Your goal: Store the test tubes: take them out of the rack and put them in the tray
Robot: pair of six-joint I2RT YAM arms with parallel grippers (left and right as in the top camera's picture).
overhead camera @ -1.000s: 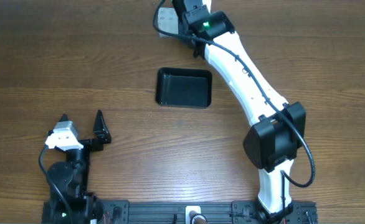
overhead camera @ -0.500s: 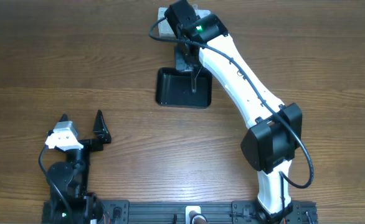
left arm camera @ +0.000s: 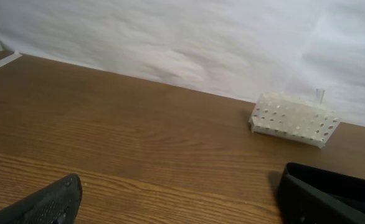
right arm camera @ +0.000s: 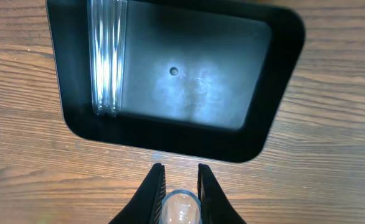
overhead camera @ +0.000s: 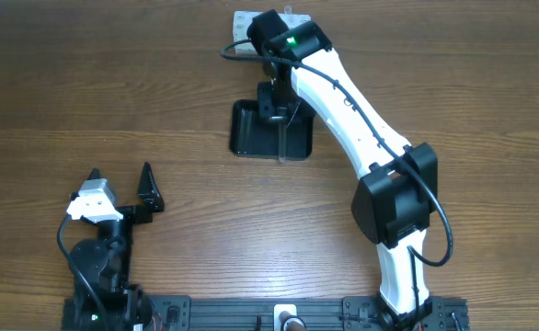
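Change: right hand point(right arm camera: 179, 186) has swung from rack point(left arm camera: 294, 118) to above tray point(right arm camera: 276, 74).
Grip: clamped on a test tube point(right arm camera: 179, 208).
Tray: two other tubes lie inside.
Left hand point(overhead camera: 120, 175): wide, parked.
Next: lower, release; rack poss. holds one more.

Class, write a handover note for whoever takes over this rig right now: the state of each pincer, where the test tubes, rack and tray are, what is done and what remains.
Left pincer: open, empty, parked near its base.
Right pincer: shut on the held test tube, just beside the rim of the black tray.
Done: two stored tubes lie in the tray along a wall.
Left: put the held test tube in the tray, then fetch at least one rack tube standing in the white rack at the table's far side.
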